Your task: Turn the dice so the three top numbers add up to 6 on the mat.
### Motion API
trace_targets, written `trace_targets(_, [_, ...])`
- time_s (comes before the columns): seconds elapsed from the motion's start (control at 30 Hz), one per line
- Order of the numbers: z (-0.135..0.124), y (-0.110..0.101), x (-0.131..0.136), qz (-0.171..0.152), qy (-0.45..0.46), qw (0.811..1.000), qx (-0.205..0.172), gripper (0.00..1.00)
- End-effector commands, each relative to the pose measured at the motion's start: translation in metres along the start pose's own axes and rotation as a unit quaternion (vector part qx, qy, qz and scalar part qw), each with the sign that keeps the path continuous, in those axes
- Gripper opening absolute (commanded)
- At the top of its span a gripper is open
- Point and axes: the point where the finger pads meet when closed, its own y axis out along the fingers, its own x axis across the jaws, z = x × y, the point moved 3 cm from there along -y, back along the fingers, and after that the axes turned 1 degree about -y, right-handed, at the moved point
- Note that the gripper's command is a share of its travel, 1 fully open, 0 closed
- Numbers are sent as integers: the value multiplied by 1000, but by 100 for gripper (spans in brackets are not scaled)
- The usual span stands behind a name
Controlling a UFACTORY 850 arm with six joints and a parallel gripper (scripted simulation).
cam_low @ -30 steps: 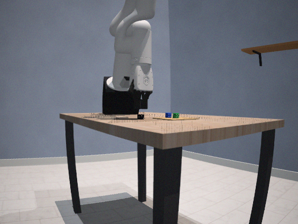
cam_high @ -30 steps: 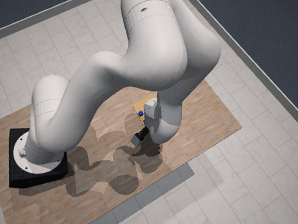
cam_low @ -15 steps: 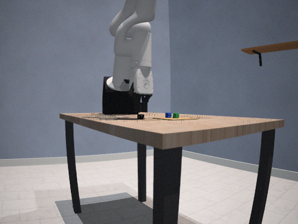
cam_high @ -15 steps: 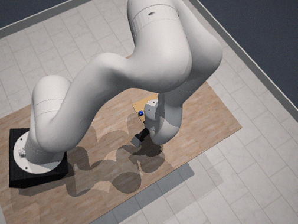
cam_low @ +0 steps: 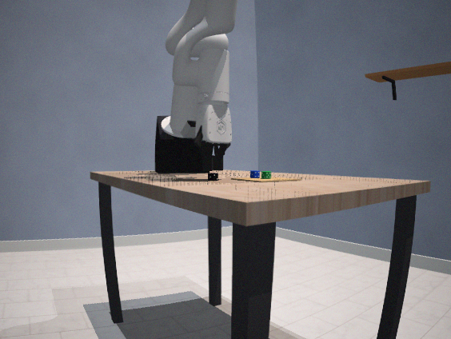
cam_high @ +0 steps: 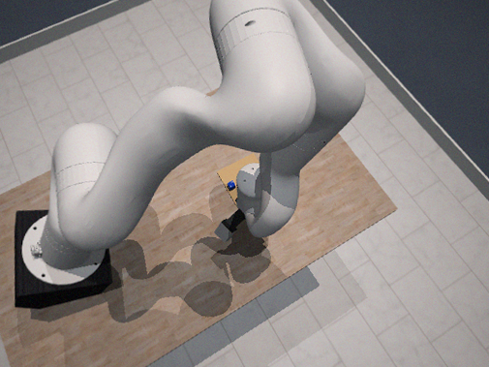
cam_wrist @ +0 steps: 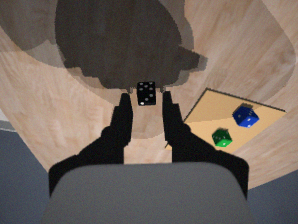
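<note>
A black die (cam_wrist: 146, 93) lies on the bare wooden table, off the tan mat (cam_wrist: 233, 121), in the arm's shadow. My gripper (cam_wrist: 146, 102) hangs straight above it, fingers partly open with nothing between them; in the side view the fingertips (cam_low: 213, 157) stand a little above the black die (cam_low: 213, 176). A blue die (cam_wrist: 245, 116) and a green die (cam_wrist: 221, 137) lie flat on the mat, close together. From above, the arm hides most of the mat (cam_high: 236, 173); only the blue die (cam_high: 232, 185) shows there.
The arm's black base (cam_high: 60, 272) stands at the table's far end. The mat (cam_low: 265, 179) lies flat near the table's middle. A wooden wall shelf (cam_low: 412, 73) hangs high to the right, away from the table.
</note>
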Motion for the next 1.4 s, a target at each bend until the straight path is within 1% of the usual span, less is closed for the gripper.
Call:
trace_targets(0.0, [0, 0, 0, 0, 0, 1000, 0, 36])
trace_targets(0.97, [0, 0, 0, 0, 0, 1000, 0, 36])
trace_targets(1.37, [0, 10, 0, 0, 0, 1000, 0, 36])
